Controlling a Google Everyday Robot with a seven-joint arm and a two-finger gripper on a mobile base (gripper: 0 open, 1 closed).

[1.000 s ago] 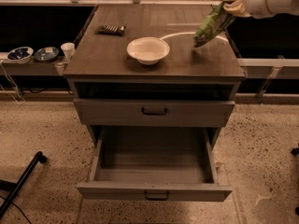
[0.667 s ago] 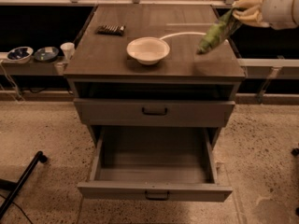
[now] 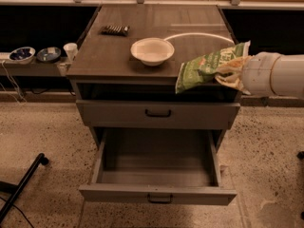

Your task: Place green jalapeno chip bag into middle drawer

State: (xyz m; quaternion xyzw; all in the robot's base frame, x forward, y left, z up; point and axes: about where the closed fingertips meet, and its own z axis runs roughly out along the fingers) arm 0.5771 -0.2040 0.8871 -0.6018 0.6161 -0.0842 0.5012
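The green jalapeno chip bag (image 3: 204, 68) hangs in the air at the front right edge of the cabinet top, slanting down to the left. My gripper (image 3: 233, 73) is shut on the bag's right end, with the white arm (image 3: 278, 75) reaching in from the right. The middle drawer (image 3: 156, 194) is pulled out below, its pale floor bare. The bag is above and a little right of the drawer's back part.
A white bowl (image 3: 152, 50) and a small dark ridged bar (image 3: 115, 30) lie on the cabinet top (image 3: 109, 56). A shut grey drawer (image 3: 118, 114) sits above the open one. Small bowls (image 3: 21, 54) and a cup (image 3: 71, 50) stand at left. A black pole (image 3: 23, 184) lies on the floor.
My gripper has carried the bag from above the back right of the cabinet top forward and down to its front right edge. The bag now slants flatter.
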